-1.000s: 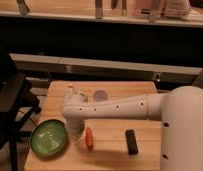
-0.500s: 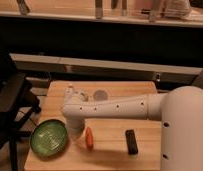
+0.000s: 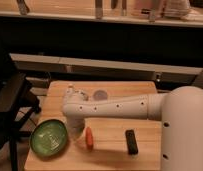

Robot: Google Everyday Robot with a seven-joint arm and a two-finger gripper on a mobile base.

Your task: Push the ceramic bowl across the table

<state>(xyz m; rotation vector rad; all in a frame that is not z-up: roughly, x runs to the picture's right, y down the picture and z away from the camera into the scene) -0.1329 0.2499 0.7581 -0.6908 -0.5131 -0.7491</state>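
Note:
The green ceramic bowl sits at the front left corner of the light wooden table. My white arm reaches from the right across the table's middle and bends down at its left end. The gripper hangs just right of the bowl's rim, close to it or touching it; I cannot tell which.
An orange carrot-like item lies right of the gripper. A black rectangular object lies further right near the front edge. A small pale round cup stands behind the arm. A dark chair stands left of the table. A counter runs along the back.

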